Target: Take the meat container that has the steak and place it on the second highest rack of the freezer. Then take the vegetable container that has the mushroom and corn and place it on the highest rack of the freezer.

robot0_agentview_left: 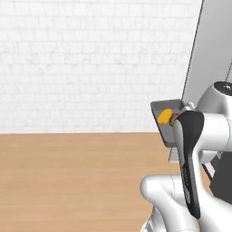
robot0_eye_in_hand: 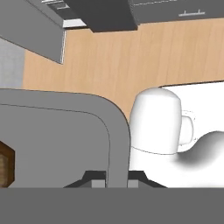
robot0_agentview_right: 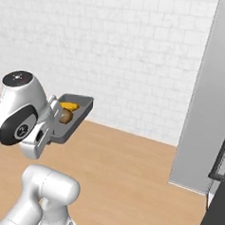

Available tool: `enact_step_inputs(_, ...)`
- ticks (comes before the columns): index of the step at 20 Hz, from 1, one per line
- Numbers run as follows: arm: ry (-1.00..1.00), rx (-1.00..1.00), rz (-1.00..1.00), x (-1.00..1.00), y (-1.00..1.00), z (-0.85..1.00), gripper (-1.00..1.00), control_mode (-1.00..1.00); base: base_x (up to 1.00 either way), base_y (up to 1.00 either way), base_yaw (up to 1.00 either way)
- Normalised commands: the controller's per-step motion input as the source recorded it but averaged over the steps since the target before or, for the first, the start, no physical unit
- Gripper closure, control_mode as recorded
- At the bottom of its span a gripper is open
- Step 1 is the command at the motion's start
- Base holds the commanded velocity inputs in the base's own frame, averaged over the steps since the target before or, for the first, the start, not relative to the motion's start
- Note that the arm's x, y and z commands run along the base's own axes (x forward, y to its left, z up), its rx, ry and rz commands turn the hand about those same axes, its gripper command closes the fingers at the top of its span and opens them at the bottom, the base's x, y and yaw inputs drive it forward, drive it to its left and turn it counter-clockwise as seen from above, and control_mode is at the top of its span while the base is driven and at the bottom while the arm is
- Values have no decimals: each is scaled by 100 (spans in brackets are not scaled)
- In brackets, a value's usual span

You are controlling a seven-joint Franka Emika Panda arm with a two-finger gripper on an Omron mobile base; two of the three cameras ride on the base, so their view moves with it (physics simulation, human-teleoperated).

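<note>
The shallow grey rectangular vegetable container (robot0_agentview_left: 164, 121) is up in the air, carried at the end of the white arm, well above the light wooden floor (robot0_agentview_left: 72, 181). In the right base view the same tray (robot0_agentview_right: 78, 113) juts out from the hand toward the white brick wall (robot0_agentview_right: 128, 53), roughly level with a slight tilt. Inside it lie a yellow piece of corn (robot0_agentview_left: 164, 116) and, just beside it, a brown mushroom (robot0_agentview_left: 173, 118); from the right the corn (robot0_agentview_right: 68, 105) sits nearer the far wall of the tray and the mushroom (robot0_agentview_right: 65, 116) nearer the hand.

The two-finger gripper (robot0_eye_in_hand: 117, 181) is pressed almost together on the container's rim: in the hand view the curved grey rim (robot0_eye_in_hand: 118, 144) runs down between the two dark finger tips (robot0_eye_in_hand: 94, 179), which sit tight against it on either side. A brown corner of the mushroom (robot0_eye_in_hand: 6, 168) shows at the left edge of that view, on the tray's floor.

To the right of the tray stands a tall flat grey door panel (robot0_agentview_right: 200, 106), upright and apart from the container; in the left base view this panel (robot0_agentview_left: 208, 50) rises just behind the tray's far corner. A dark frame (robot0_agentview_right: 218, 188) sits at the lower right of the right base view, near the panel's foot.
</note>
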Motion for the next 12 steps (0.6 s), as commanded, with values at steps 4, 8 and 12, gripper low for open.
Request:
enact_step_inputs(4, 0, 0, 0, 0, 0, 0, 100, 100, 87, 44, -26)
enact_step_inputs(8, 0, 0, 0, 0, 0, 0, 100, 100, 71, 57, -38)
enact_step_inputs(12, 0, 0, 0, 0, 0, 0, 100, 100, 50, 56, -60)
